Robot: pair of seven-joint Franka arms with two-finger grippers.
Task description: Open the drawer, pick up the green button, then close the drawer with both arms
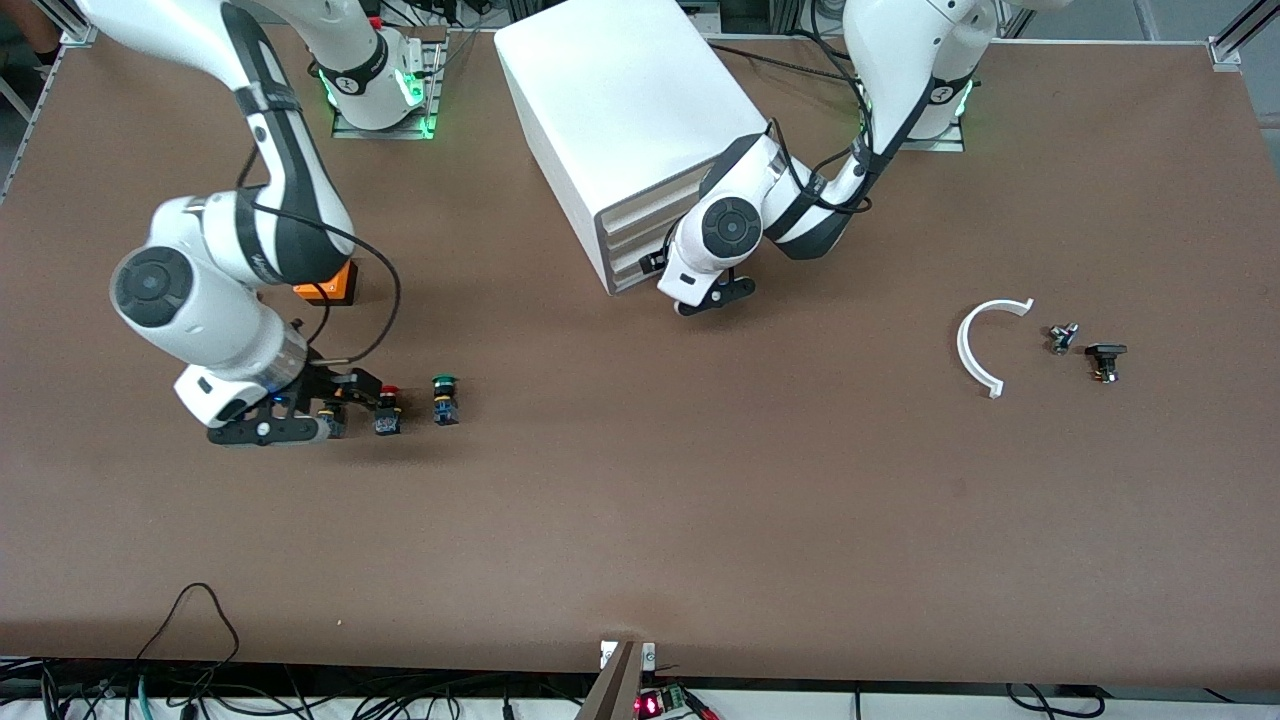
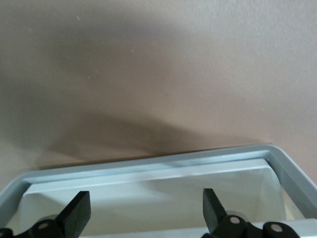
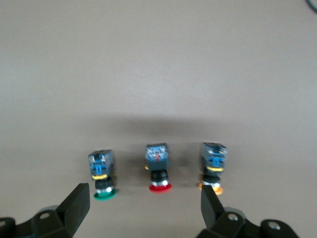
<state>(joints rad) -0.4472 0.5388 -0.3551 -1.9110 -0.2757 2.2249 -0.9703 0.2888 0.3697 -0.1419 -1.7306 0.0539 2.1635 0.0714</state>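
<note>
The white cabinet (image 1: pixel 620 110) stands between the two arm bases, with its stacked drawers (image 1: pixel 628 243) facing the front camera. My left gripper (image 1: pixel 712 298) is at the drawer fronts. In the left wrist view it (image 2: pixel 144 208) is open over a white drawer tray, whose rim (image 2: pixel 148 166) shows. The green button (image 1: pixel 444 398) stands on the table in a row with a red-capped one (image 1: pixel 388 408) and a yellow-capped one (image 3: pixel 213 166). My right gripper (image 1: pixel 330 412) is open and empty, high above the yellow end of the row. In the right wrist view it (image 3: pixel 143 208) spans the green button (image 3: pixel 102 173) to the yellow-capped one.
An orange block (image 1: pixel 330 285) sits by the right arm's elbow. A white curved piece (image 1: pixel 985 345) and two small dark parts (image 1: pixel 1063 337) (image 1: pixel 1105 360) lie toward the left arm's end of the table.
</note>
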